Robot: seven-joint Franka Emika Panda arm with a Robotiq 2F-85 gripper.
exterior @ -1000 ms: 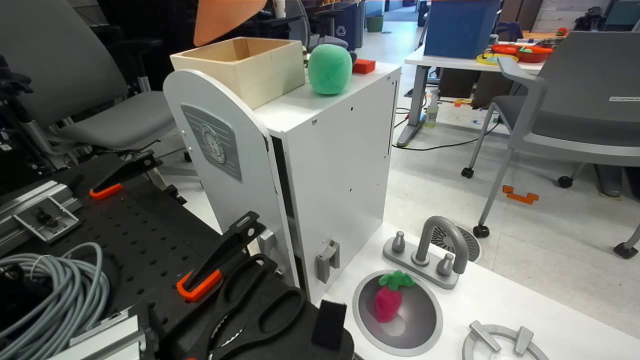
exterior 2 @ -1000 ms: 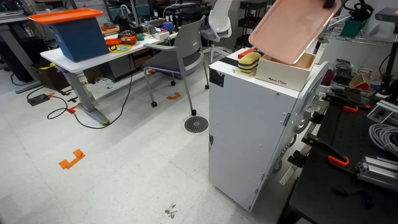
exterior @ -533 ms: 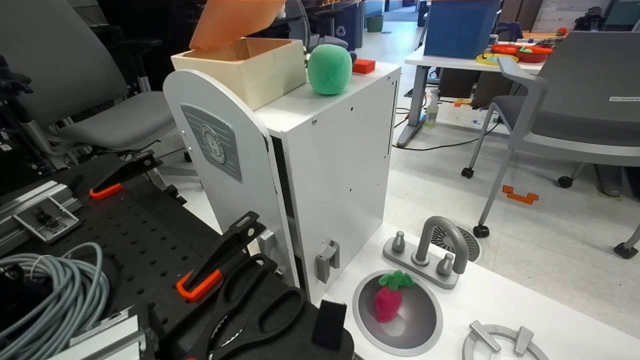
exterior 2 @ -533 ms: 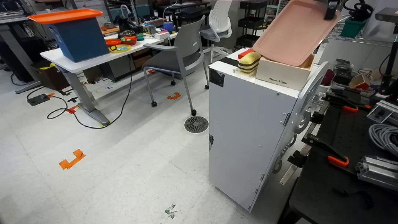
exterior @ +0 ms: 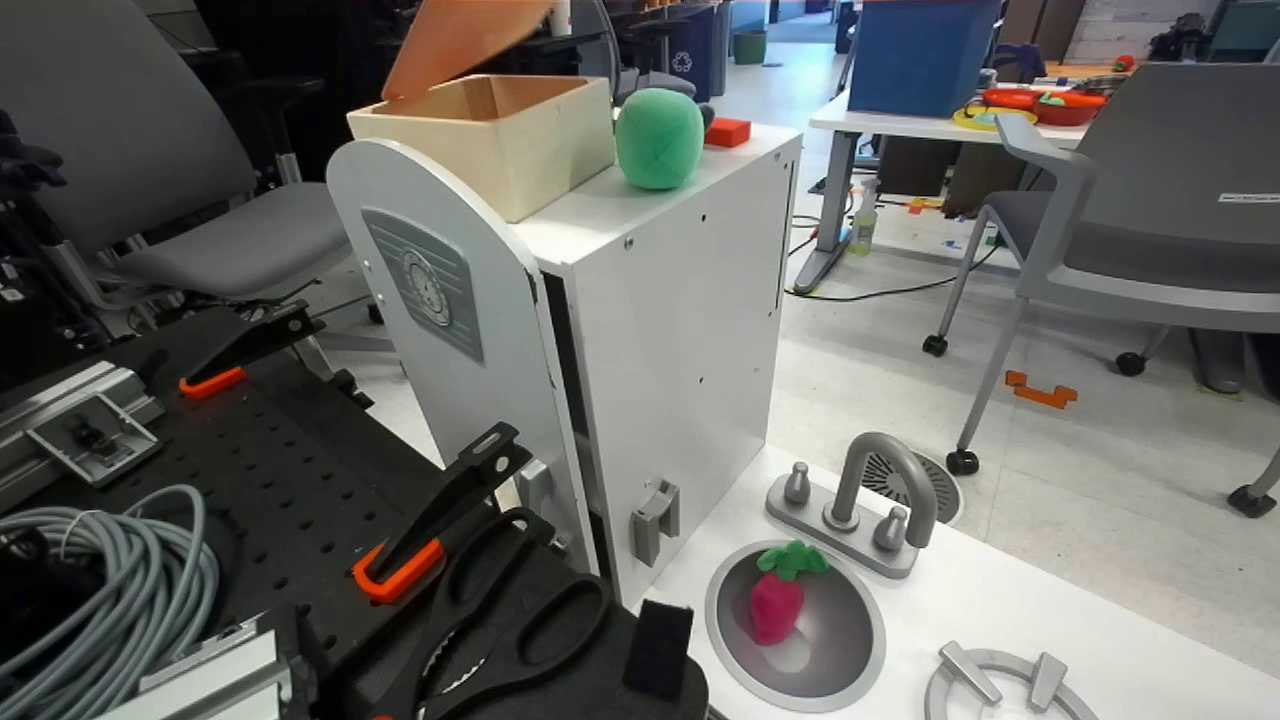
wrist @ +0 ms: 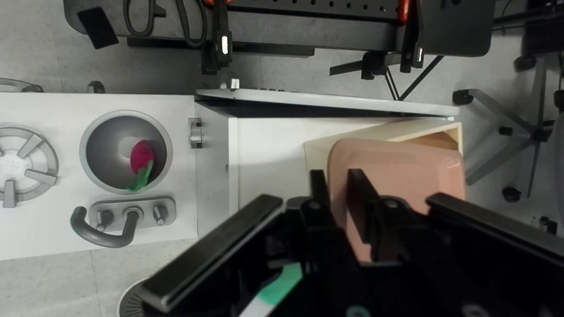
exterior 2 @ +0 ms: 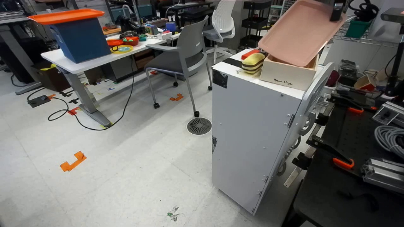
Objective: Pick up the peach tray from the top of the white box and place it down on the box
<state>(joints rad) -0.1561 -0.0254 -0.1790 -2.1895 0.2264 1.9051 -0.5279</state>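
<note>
The peach tray (exterior 2: pixel 303 31) is steeply tilted above the white box (exterior 2: pixel 252 132). Its lower end meets the open wooden box (exterior 2: pixel 284 74) standing on the white box's top. In an exterior view only part of the tray (exterior: pixel 460 40) shows, cut by the frame edge, over the wooden box (exterior: pixel 560 140). In the wrist view my gripper (wrist: pixel 335 171) has its fingers on either side of the tray's near rim and holds it; the tray (wrist: pixel 410 171) extends away over the wooden box. A dark finger (exterior 2: pixel 337 11) shows at the tray's upper end. The gripper's body is out of the exterior views.
On the white box's top, a green ball-like plush (exterior: pixel 660 140), a red block (exterior: pixel 728 132) and a yellow striped plush (exterior 2: pixel 253 63) sit beside the wooden box. A curved panel (exterior: pixel 440 280) rises along one side. A toy sink (exterior: pixel 795 625) adjoins below.
The tray came down until its lower end met the wooden box, then shifted slightly. The wooden box has slid a little on the white box's top. The gripper stays at the tray's upper end.
</note>
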